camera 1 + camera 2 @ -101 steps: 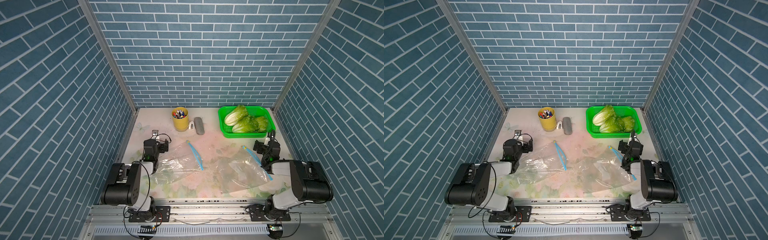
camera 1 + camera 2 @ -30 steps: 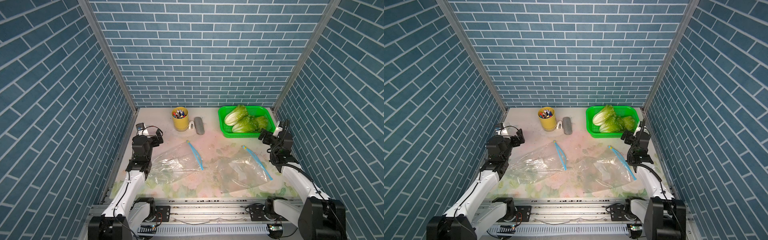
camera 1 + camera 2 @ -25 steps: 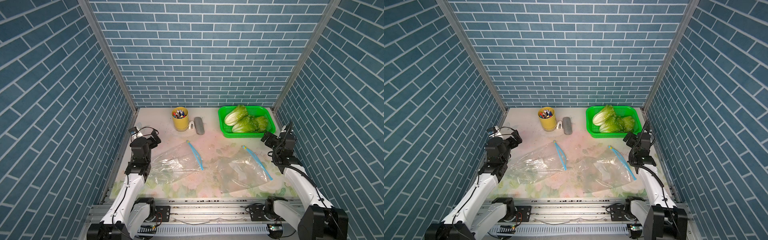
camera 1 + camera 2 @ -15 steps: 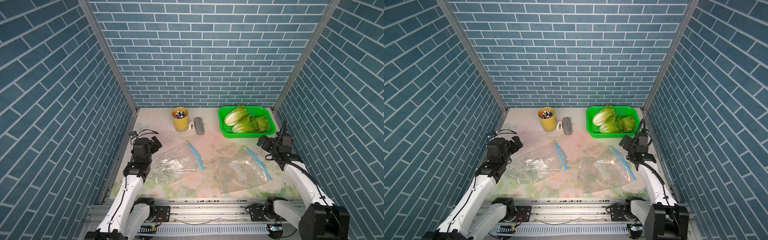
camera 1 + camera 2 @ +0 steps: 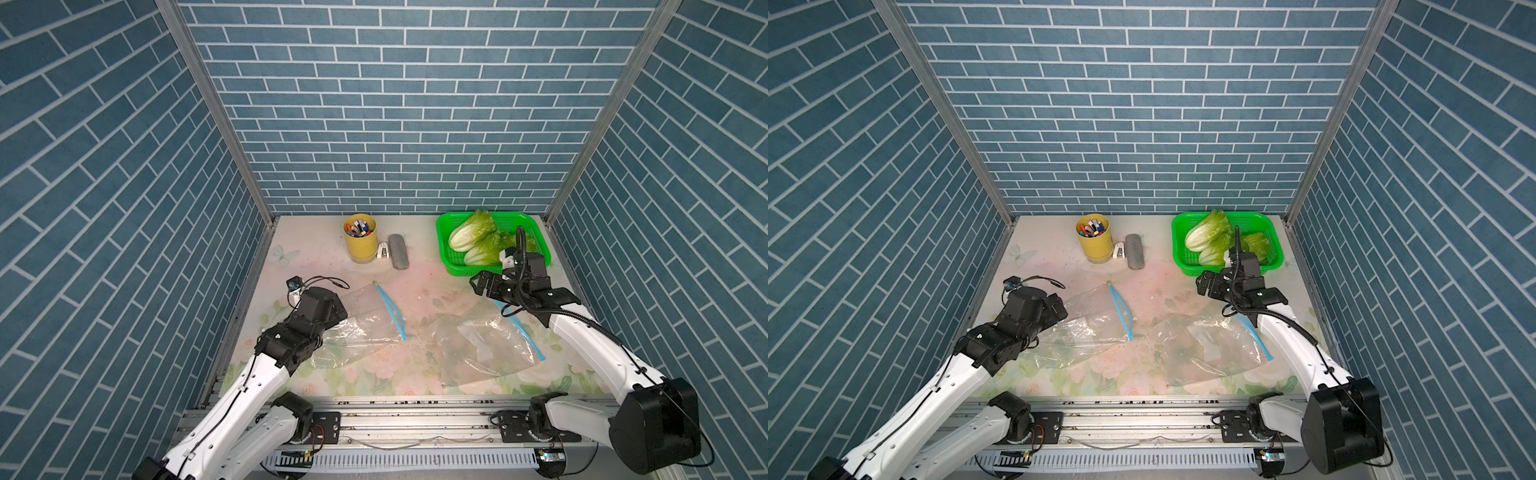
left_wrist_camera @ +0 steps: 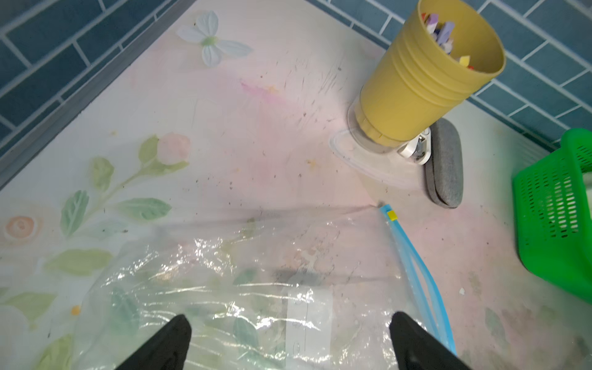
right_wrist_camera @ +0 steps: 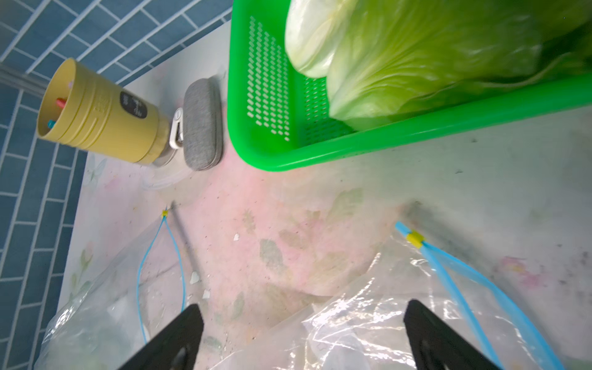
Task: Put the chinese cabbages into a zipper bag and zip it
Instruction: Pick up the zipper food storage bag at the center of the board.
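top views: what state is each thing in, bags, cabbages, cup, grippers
zipper bag by left arm, unzipped, no cabbage inside
zipper bag by right arm, unzipped, no cabbage inside
chinese cabbages, all in green basket
yellow cup, upright, holding pens
left gripper, open, empty
right gripper, open, empty

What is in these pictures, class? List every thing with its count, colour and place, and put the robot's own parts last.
chinese cabbages: three, light green with white bases, in the basket
basket: one, green, far right of the table
zipper bags: two, clear with blue zips, flat side by side mid-table
cup: one, yellow, pens inside, far centre
case: one, grey, beside the cup
white object: one, small, between cup and case
table: one, pale floral cover
arms: two, white and black, reaching from the near rail
left end effector: one, black, open, over the left bag
right end effector: one, black, open, between right bag and basket
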Controlling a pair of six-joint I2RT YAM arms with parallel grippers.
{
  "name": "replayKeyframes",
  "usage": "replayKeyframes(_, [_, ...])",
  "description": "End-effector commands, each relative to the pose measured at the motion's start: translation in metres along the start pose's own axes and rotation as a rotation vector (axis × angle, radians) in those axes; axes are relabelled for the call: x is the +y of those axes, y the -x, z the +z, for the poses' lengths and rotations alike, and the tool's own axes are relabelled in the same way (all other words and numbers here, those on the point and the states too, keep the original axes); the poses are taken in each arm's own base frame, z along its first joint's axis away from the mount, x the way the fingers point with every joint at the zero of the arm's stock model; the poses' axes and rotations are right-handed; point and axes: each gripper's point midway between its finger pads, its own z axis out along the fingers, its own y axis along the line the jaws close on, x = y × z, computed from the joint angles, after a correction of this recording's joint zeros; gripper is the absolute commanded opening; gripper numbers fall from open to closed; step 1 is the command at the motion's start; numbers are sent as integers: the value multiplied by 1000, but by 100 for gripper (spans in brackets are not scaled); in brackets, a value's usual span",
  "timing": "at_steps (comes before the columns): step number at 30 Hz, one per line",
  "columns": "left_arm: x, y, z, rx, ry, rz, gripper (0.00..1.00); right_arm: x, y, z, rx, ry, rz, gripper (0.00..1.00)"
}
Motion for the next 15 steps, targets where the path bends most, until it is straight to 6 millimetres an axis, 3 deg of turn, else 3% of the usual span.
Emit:
replayKeyframes(1, [28,-26,0,68,129,-35,99,24,-12,4,69,72,8,99])
replayKeyframes(5, [45,-50,11,93,190,-38,99,37,-22,15,101,87,-19,99])
replayKeyframes(11, [41,-64,32,104,174,-28,99,53,-29,31,144,109,-53,99])
replayKeyframes(15, [20,-60,47,84,95,41,99,68,-30,40,180,132,-71,99])
